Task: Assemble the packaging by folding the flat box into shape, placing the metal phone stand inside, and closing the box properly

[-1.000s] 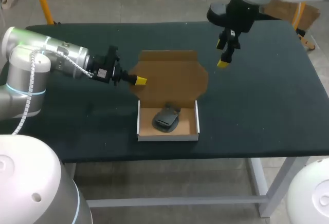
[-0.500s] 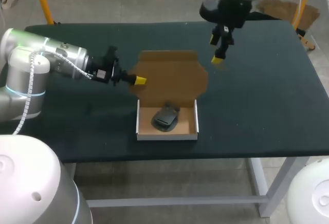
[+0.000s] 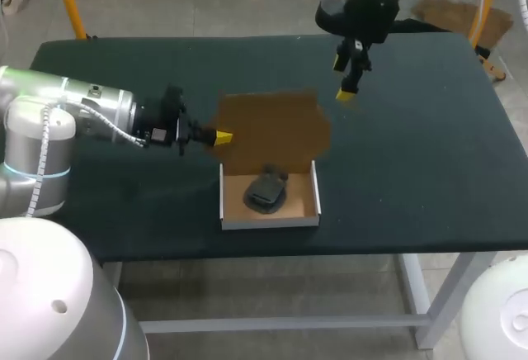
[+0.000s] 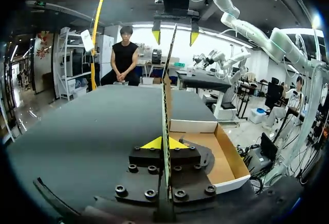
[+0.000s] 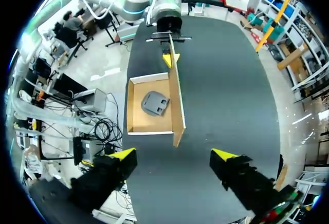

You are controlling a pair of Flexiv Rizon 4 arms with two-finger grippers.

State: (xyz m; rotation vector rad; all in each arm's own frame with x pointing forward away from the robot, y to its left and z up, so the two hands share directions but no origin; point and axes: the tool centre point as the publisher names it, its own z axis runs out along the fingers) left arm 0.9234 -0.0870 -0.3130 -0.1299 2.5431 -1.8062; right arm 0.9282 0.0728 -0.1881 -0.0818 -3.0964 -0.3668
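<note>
A shallow white box (image 3: pixel 228 215) with a brown inside sits near the table's front edge, and the dark grey phone stand (image 3: pixel 266 191) lies in it. Its brown lid (image 3: pixel 276 125) stands tilted up behind it. My left gripper (image 3: pixel 222 137) is shut on the lid's left edge. In the left wrist view the lid (image 4: pixel 167 90) runs edge-on between the yellow tips of the left gripper (image 4: pixel 164 143), with the box (image 4: pixel 226 157) beside it. My right gripper (image 3: pixel 341 79) hangs open above the table, behind the lid's right corner. The right wrist view looks down on box (image 5: pixel 134 106), stand (image 5: pixel 155 103) and lid (image 5: pixel 178 106) ahead of the right gripper (image 5: pixel 174 156).
The dark table (image 3: pixel 429 153) stretches wide to the right of the box and also to its left front. My left arm (image 3: pixel 74 112) lies low over the table's left part.
The lid has stayed tilted up as the left gripper moved only a little. My right gripper has shifted left and further back.
</note>
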